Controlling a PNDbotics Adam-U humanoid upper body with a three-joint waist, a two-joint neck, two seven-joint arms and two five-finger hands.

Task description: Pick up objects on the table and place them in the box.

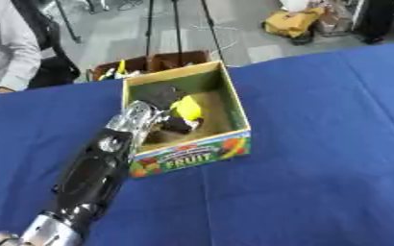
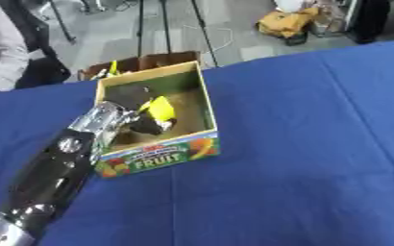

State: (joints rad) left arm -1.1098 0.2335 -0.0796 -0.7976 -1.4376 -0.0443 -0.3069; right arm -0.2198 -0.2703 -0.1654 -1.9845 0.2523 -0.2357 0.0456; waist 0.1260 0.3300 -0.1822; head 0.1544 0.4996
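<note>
The left hand (image 1: 168, 117) held a yellow object (image 1: 187, 108) inside the box (image 1: 234, 108); it should release low, clear of the walls.

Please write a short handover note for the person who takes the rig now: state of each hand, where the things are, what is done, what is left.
Left hand: reaching over the box's left wall, inside the box, at a yellow object. Whether its fingers hold the object, I cannot tell.
Right hand: not in view.
Box: stands on the blue table, "FRUIT" label facing the robot.
Done: the yellow object is inside the box walls.
Left: confirm the yellow object is released, withdraw the left arm. No other loose object shows on the table in these views.
</note>
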